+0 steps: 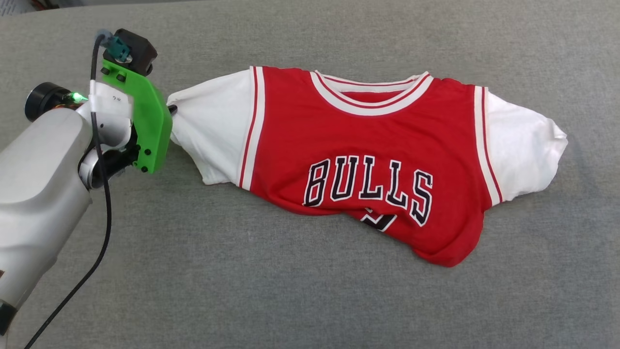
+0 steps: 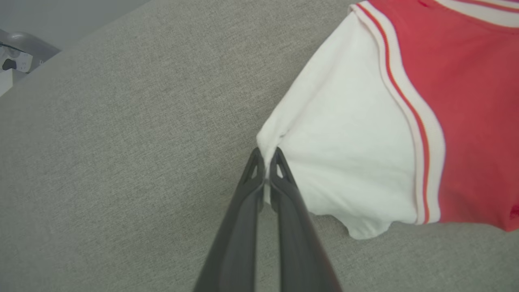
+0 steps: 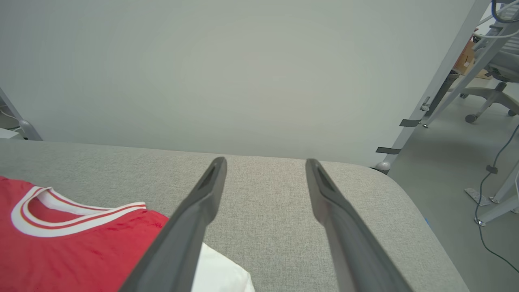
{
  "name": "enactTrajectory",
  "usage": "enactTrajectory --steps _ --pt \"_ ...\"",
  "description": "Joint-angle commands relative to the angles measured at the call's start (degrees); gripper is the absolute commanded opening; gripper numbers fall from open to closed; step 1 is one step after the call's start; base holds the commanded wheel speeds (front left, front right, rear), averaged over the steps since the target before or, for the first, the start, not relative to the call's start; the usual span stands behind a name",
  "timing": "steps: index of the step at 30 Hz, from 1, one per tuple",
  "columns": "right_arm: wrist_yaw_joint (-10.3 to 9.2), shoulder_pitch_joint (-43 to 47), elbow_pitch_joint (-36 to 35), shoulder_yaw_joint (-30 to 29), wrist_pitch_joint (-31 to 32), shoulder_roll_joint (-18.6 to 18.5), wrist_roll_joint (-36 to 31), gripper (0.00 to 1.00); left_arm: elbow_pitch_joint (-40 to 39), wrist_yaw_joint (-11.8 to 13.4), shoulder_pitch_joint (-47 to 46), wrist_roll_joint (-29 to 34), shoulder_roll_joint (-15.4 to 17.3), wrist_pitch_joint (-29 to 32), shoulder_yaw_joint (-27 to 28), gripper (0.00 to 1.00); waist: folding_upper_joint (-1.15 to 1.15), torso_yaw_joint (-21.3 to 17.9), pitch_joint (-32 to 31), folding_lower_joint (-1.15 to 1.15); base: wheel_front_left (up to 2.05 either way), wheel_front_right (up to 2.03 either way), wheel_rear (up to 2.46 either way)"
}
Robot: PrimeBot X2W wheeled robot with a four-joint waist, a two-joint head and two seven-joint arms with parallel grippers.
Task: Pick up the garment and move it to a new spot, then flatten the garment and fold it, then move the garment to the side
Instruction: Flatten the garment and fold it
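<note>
Shirt lies face up on the grey surface, collar on the far side from you and the black "BULLS" lettering readable across the chest. Its lower part is bunched and tucked under, so you see just the top of the number below the lettering. The red body runs down to a rumpled point toward your right. Both white sleeves are spread out to the sides, each edged with red-and-white stripes where it joins the body.

Your left pincer is pressed together on the outer edge of the left sleeve; a small pleat of white cloth is pinched between the two dark fingertips, a little above the surface. In the head view, the green bracket on that wrist sits just beside the sleeve, with a black cable trailing down along the pale forearm.

Your right pincer stands wide with nothing between its fingers, held above the surface near the shirt's other sleeve. Beyond it, a plain pale wall rises behind the surface's far edge, and an office chair stands on the floor off to the side.
</note>
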Motion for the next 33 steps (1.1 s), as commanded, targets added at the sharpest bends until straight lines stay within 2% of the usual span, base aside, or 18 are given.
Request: enactTrajectory --steps 1,6,11,16,18,23,33 --pt "-0.04 -1.17 -0.56 0.30 1.64 -1.10 0.14 1.00 -0.41 -0.15 1.50 -0.53 0.84 -0.89 0.25 0.00 0.00 1.79 -1.80 0.00 0.00 0.00 0.00" --pt "-0.04 -2.86 -0.82 5.34 12.92 -6.27 3.09 1.00 -2.97 0.29 2.84 -0.27 1.93 -2.70 0.34 0.00 0.00 3.01 -2.03 0.00 0.00 0.00 0.00" --pt "-0.04 -5.47 0.30 12.50 31.16 -12.71 11.24 1.00 -5.87 1.39 3.10 0.10 1.57 -4.05 0.53 0.00 0.00 4.50 -0.66 0.00 0.00 0.00 0.00" --pt "-0.04 -9.96 4.01 15.56 41.63 -15.45 14.80 1.00 -7.49 2.13 2.21 0.75 0.74 -4.89 0.63 0.00 0.00 5.69 1.51 0.00 0.00 0.00 0.00" --pt "-0.04 -11.76 6.48 16.27 43.11 -15.69 14.03 1.00 -8.01 2.28 1.54 1.06 0.27 -5.12 0.64 0.00 0.00 6.31 2.55 0.00 0.00 0.00 0.00" --pt "-0.04 -15.01 12.58 16.79 44.35 -13.20 14.51 1.00 -8.77 2.37 -0.13 1.78 -0.58 -5.65 0.70 0.00 0.00 7.53 4.98 0.00 0.00 0.00 0.00" --pt "-0.04 -15.34 22.23 21.08 42.52 -8.03 16.29 1.00 -8.07 2.20 -1.44 2.33 -1.29 -6.92 0.67 0.00 0.00 7.90 7.99 0.00 0.00 0.00 0.00"
